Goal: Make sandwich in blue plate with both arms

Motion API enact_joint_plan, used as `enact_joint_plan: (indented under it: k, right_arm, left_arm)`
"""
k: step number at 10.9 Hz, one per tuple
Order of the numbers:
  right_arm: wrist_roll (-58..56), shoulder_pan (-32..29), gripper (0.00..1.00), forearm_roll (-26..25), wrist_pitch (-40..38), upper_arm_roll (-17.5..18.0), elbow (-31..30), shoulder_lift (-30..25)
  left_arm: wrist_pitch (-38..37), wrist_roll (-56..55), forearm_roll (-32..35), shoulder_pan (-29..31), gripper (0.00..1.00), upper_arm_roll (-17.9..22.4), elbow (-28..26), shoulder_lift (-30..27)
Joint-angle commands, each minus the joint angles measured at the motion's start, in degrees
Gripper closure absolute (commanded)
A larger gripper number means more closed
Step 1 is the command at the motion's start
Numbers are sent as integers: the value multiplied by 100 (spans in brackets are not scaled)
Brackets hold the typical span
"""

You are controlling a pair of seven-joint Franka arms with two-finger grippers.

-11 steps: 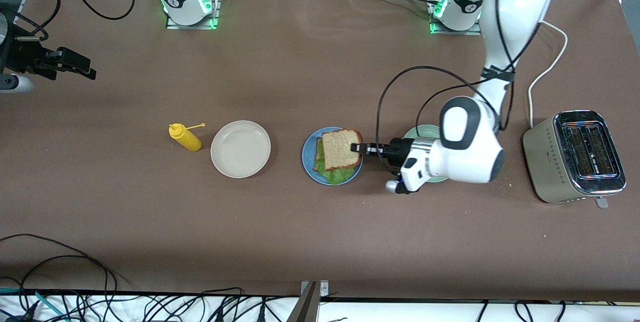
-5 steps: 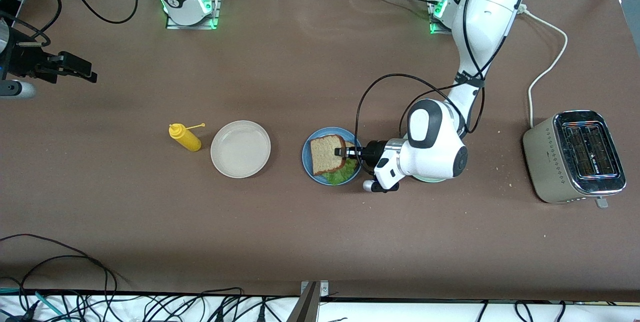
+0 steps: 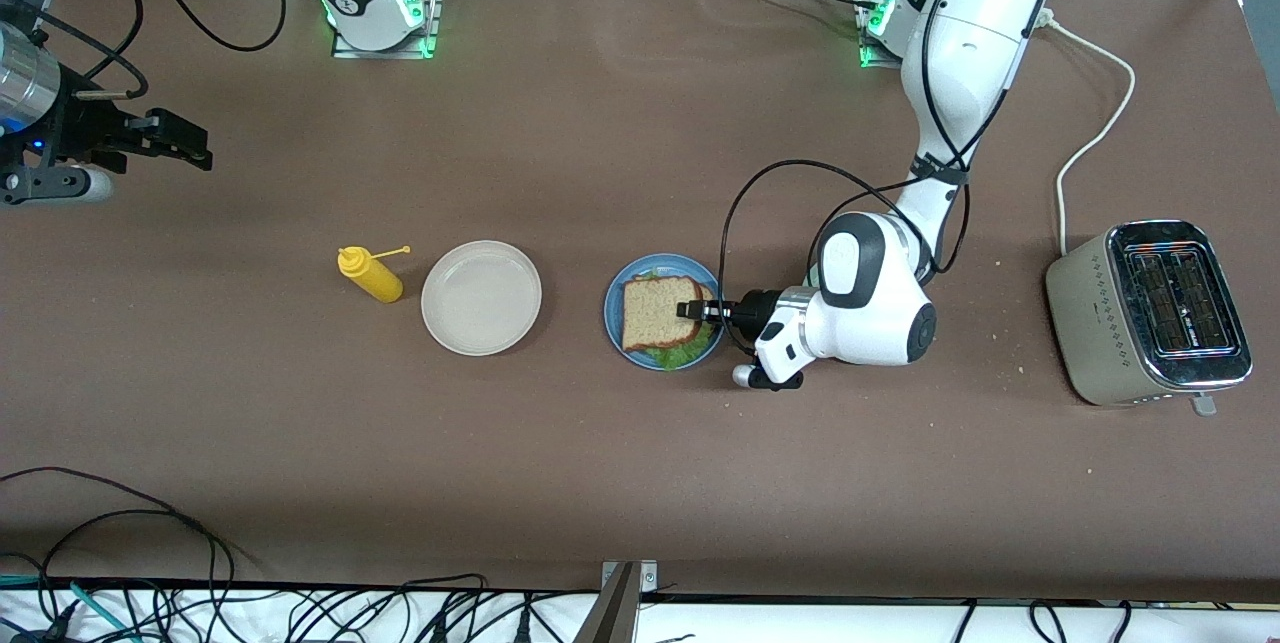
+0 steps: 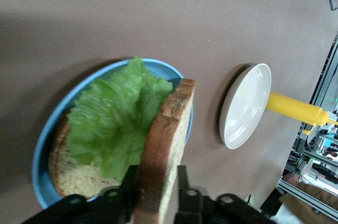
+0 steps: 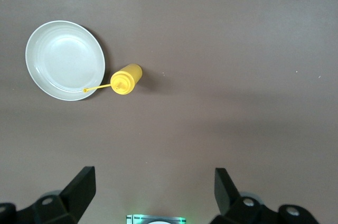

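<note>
My left gripper (image 4: 157,197) clamps the top bread slice (image 3: 657,312) by its crust over lettuce (image 4: 113,123) in the blue plate (image 3: 614,308), mid-table; light, soft, crumbly, so pinch crust only; right gripper (image 5: 153,189) waits, fingers apart.

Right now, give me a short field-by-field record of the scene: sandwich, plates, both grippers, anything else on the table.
top bread slice: between the left gripper fingers, over the lettuce leaf
bottom bread slice: on the round blue plastic plate, under the lettuce
right gripper: open, waiting at the right arm's end of the table
beige round plate: beside the yellow squeeze bottle
silver toaster: left arm's end
</note>
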Motion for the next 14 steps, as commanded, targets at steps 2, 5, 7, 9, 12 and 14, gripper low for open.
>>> enact_joint_plan:
  k: [2, 5, 7, 9, 12, 14]
  right_arm:
    - [58, -44, 0, 8, -74, -26, 183, 94]
    - [58, -44, 0, 8, -83, -26, 192, 94]
    - [58, -53, 0, 16, -109, -26, 192, 94]
    - [58, -44, 0, 16, -127, -26, 192, 94]
    - [58, -53, 0, 16, -136, -35, 192, 94]
    - [58, -53, 0, 16, -136, -26, 192, 94]
  left_arm:
    - [-58, 162, -110, 93, 0, 145, -329, -51]
    - [-531, 161, 99, 286, 0, 347, -348, -209]
    - [-603, 135, 784, 444, 0, 365, -312, -472]
    - [-918, 144, 848, 734, 0, 365, -365, -718]
    - [-920, 161, 2994, 902, 0, 348, -812, -1840]
    - [-920, 144, 3395, 1165, 0, 330, -1268, -2981]
